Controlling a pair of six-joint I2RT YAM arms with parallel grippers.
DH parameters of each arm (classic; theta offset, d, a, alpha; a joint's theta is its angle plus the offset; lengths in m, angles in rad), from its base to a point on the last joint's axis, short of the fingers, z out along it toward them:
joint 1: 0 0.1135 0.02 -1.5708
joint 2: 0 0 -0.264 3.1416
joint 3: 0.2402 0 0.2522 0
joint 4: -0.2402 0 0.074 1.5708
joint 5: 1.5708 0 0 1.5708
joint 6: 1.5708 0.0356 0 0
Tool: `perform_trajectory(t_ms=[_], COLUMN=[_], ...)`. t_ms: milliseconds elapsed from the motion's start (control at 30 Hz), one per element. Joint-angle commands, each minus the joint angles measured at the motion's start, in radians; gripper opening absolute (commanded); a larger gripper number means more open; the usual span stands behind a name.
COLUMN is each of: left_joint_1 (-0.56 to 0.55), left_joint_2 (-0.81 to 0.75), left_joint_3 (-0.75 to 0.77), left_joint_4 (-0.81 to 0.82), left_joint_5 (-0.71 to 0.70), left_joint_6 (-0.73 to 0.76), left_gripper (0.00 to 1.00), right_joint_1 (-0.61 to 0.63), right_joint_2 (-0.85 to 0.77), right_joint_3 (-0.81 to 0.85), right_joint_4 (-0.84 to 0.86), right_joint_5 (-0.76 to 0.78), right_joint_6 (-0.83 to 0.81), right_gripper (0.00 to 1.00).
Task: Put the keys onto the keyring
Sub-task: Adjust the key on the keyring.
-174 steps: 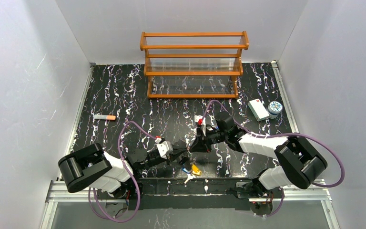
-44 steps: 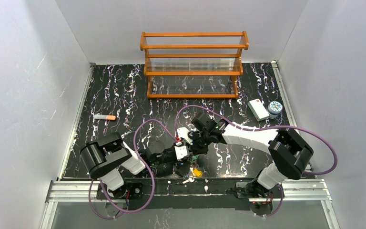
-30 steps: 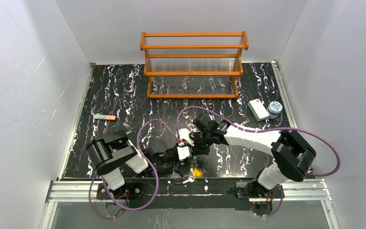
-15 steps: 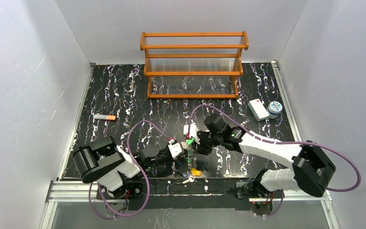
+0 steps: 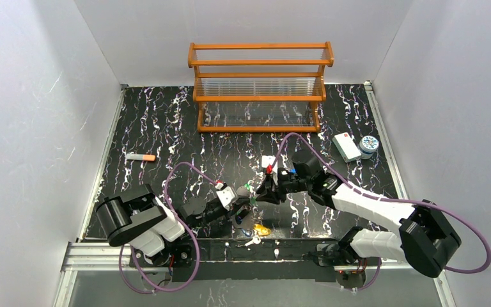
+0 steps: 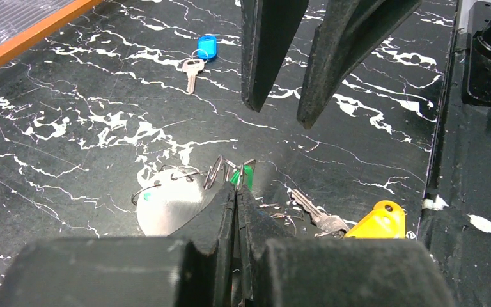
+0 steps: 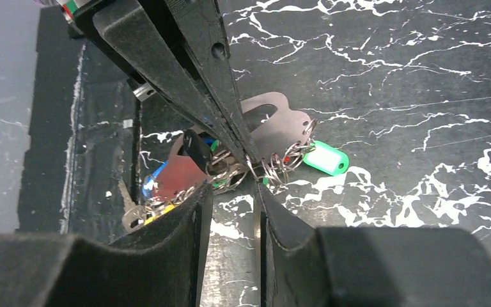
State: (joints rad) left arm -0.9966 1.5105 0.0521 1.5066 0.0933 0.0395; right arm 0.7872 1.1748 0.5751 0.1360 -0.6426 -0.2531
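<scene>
Right gripper [image 6: 281, 110] has drawn back from the bunch; jaws now parted, nothing between them. Yellow key [image 6: 377, 220] lies just beside the keyring [image 7: 275, 163], on its near side. Left gripper [image 6: 236, 188] is pinched tight on the keyring, green key [image 7: 325, 158] bunched against it. Blue key [image 6: 198, 54] lies loose, well beyond the keyring.
</scene>
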Motion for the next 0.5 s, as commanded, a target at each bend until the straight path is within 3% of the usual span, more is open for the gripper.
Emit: perform_trajectory(t_ms=[0,467], left_joint_1=[0.006,0.005], left_joint_2=[-0.028,-0.129], left_joint_3=[-0.002,-0.018], left_joint_4=[0.281,0.282], left_joint_5=[0.020,0.019], left_joint_6=[-0.007,-0.019], left_gripper=[0.00,0.00], right_joint_1=[-0.014,-0.033], right_joint_2=[-0.024,0.038], right_joint_3=[-0.022,-0.031], right_joint_4=[0.122,0.158], right_joint_5=[-0.058,-0.046], right_joint_6=[0.078,0.083], right_gripper=[0.36,0.35])
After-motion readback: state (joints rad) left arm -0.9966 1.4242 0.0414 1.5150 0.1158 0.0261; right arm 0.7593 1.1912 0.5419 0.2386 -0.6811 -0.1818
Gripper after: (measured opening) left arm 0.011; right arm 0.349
